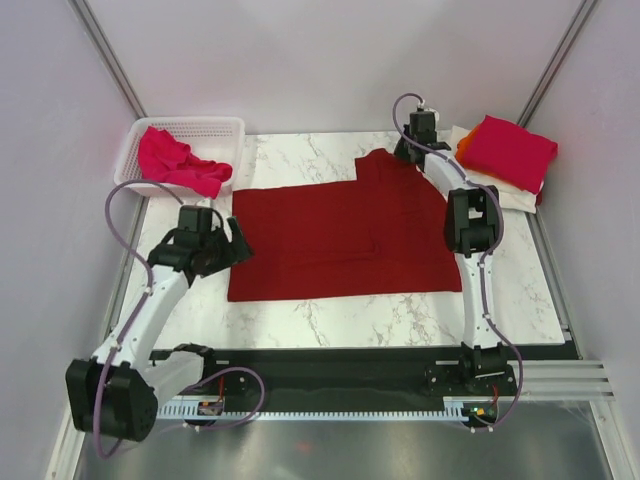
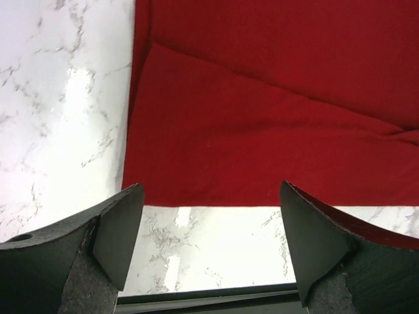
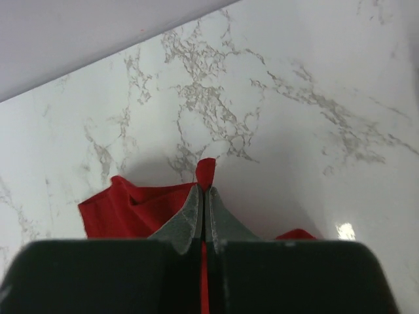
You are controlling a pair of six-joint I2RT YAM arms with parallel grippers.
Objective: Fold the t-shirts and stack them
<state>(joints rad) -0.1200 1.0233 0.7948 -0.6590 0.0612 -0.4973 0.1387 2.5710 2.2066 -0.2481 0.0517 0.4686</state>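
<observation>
A dark red t-shirt (image 1: pixel 340 235) lies spread on the marble table, its left part folded over in a flap (image 2: pixel 262 144). My right gripper (image 1: pixel 408 150) is shut on the shirt's far right corner, and a tip of red cloth (image 3: pixel 205 171) sticks out between its fingers (image 3: pixel 190 212). My left gripper (image 1: pixel 238 243) is open and empty above the shirt's left edge, its fingers (image 2: pixel 121 226) over the red cloth. A folded pink-magenta shirt (image 1: pixel 506 150) tops a stack with orange (image 1: pixel 465 142) and cream-white (image 1: pixel 515 195) cloth at the far right. Another pink-magenta shirt (image 1: pixel 178 162) lies crumpled in the basket.
A white plastic mesh basket (image 1: pixel 225 130) stands at the far left corner. The marble table (image 1: pixel 330 320) ends at a black rail (image 1: pixel 330 365) along the near edge. Pale walls enclose the left, back and right sides.
</observation>
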